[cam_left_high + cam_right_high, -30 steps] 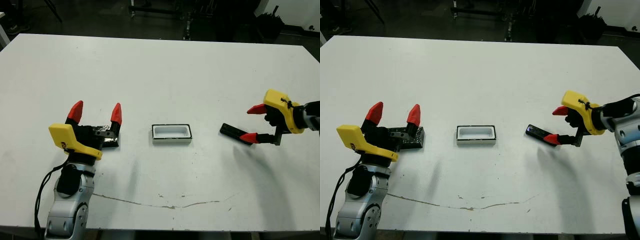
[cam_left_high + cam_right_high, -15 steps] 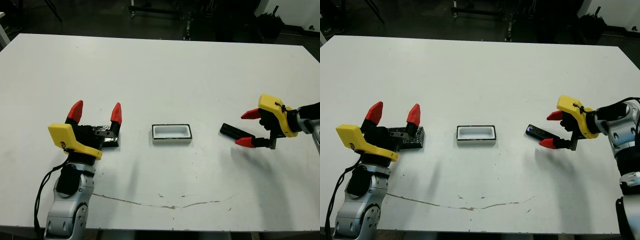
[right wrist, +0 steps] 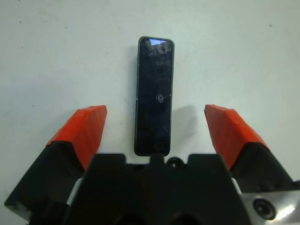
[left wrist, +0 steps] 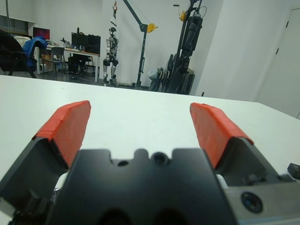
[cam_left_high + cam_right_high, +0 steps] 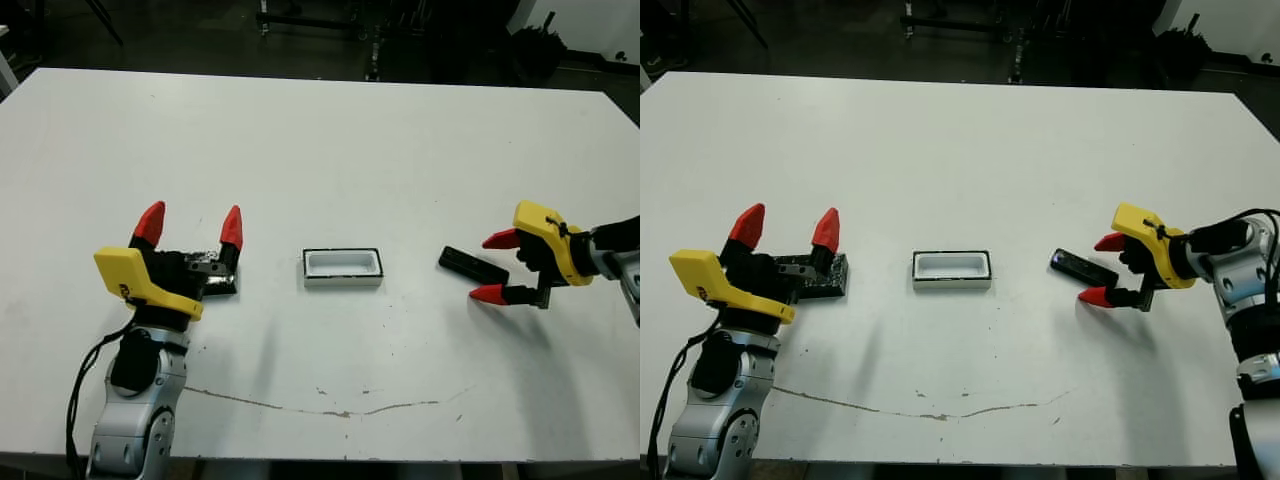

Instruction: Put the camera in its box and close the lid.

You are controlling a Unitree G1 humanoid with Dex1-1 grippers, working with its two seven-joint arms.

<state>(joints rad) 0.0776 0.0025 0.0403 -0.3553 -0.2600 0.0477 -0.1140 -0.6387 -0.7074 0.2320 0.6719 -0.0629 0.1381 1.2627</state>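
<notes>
From the head views, the camera (image 5: 473, 265) lies flat toward the surface's right edge, the right gripper (image 5: 496, 267) at its outer end with jaws wide; the box (image 5: 343, 267) sits mid-surface, and the lid (image 5: 822, 277) rests under the left gripper (image 5: 190, 224), jaws also wide. The right wrist view shows the camera centred between the fingers (image 3: 86, 129), ungrasped. Closing off-centre could skid the slim bar away.
</notes>
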